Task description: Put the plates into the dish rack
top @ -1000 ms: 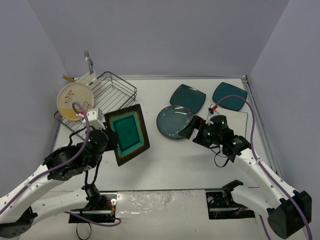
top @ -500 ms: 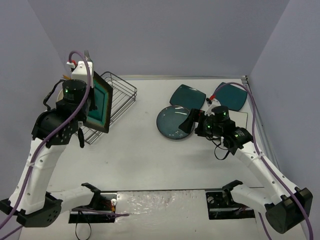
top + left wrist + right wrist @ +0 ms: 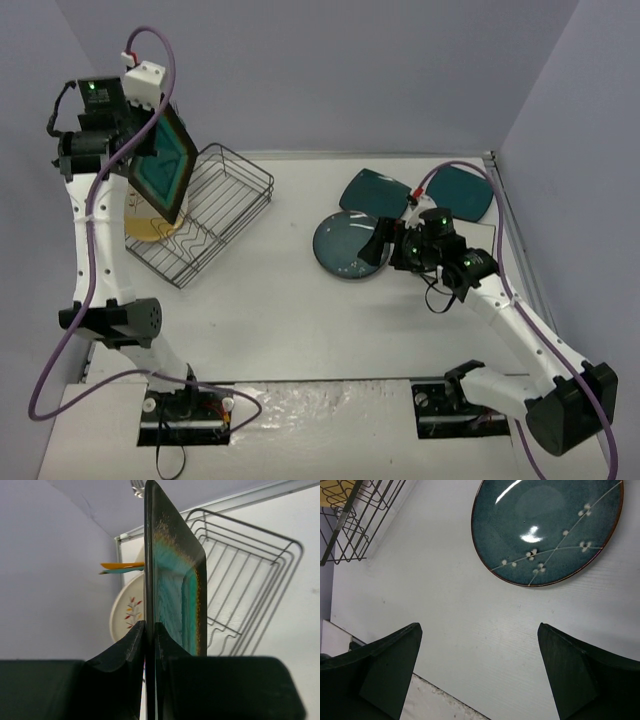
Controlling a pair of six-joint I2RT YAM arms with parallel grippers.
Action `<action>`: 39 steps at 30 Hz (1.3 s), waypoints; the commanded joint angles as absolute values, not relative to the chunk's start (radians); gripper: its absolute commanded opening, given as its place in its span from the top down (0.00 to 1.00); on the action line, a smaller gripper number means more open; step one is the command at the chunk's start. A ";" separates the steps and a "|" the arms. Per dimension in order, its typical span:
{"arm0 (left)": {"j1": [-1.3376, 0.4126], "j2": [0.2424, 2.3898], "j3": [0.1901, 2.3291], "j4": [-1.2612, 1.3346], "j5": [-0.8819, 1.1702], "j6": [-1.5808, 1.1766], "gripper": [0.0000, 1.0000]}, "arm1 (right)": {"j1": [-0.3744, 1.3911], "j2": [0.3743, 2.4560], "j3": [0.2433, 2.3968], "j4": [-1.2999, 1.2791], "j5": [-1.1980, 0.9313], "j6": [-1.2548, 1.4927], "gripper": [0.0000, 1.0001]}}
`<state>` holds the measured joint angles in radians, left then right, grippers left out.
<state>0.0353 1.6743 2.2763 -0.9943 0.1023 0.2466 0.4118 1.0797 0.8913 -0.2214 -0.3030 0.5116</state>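
My left gripper point(image 3: 138, 150) point(image 3: 150, 626) is shut on the edge of the brown-rimmed teal square plate point(image 3: 163, 166) point(image 3: 176, 587). It holds the plate on edge, high over the left end of the black wire dish rack point(image 3: 218, 203) point(image 3: 242, 577). A cream plate with a twig motif point(image 3: 141, 227) point(image 3: 127, 613) stands at the rack's left side, partly hidden behind the held plate. My right gripper point(image 3: 379, 246) point(image 3: 480, 632) is open, just right of the round grey-blue plate point(image 3: 340, 246) point(image 3: 547, 527) and holding nothing. Two dark teal square plates point(image 3: 375, 190) point(image 3: 460, 190) lie behind it.
Orange and teal handles point(image 3: 121, 567) stick out at the rack's far left corner, close to the left wall. The back wall runs just behind the rack. The right arm's purple cable point(image 3: 455, 170) arcs over the teal plates.
The left arm has swung the teal square plate up and to the left, from above the table to over the rack's left end, turning it on edge. The right gripper shifted slightly.
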 commanded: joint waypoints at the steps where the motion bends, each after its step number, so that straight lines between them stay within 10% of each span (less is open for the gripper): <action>1: 0.087 1.652 2.344 -0.869 0.156 0.449 1.00 | 0.399 1.112 0.937 -0.191 -0.325 0.461 0.02; 39: 0.094 1.802 2.063 -0.630 0.062 0.792 1.00 | 0.350 1.416 0.984 0.026 -0.495 0.449 0.02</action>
